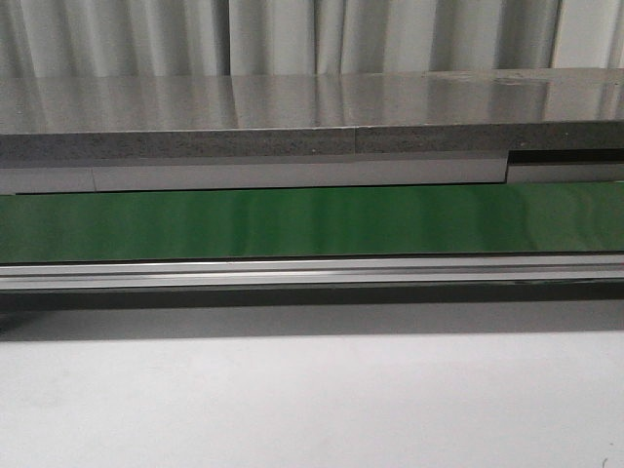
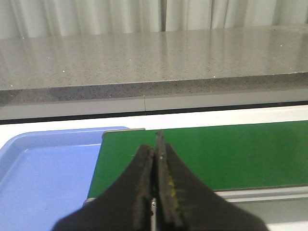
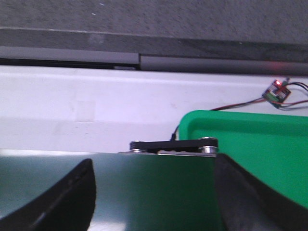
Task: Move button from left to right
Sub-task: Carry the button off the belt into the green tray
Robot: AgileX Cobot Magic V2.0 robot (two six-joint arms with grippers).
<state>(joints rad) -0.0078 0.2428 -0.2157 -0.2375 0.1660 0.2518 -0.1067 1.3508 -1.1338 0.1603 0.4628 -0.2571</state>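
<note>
The button is nowhere in any of my three views, but I judge the task to be already under way. From the front camera I see only the green conveyor belt running across the frame, its aluminium rail along the near edge, the white table in front and a grey stone counter behind; the belt is bare and neither arm reaches into this view. On the left wrist camera the left gripper has its fingers pressed together with nothing between them, hanging over the left end of the belt, just beside a blue tray; the part of the tray I can see holds nothing. On the right wrist camera the right gripper is spread wide and empty, moving fast over the right end of the belt, next to a green bin whose visible part is also empty; a small circuit board with a red light and wires lies on the table beyond it. My next move depends on finding the button first, on the left side I assume, then spreading the left fingers before I come down on it.
</note>
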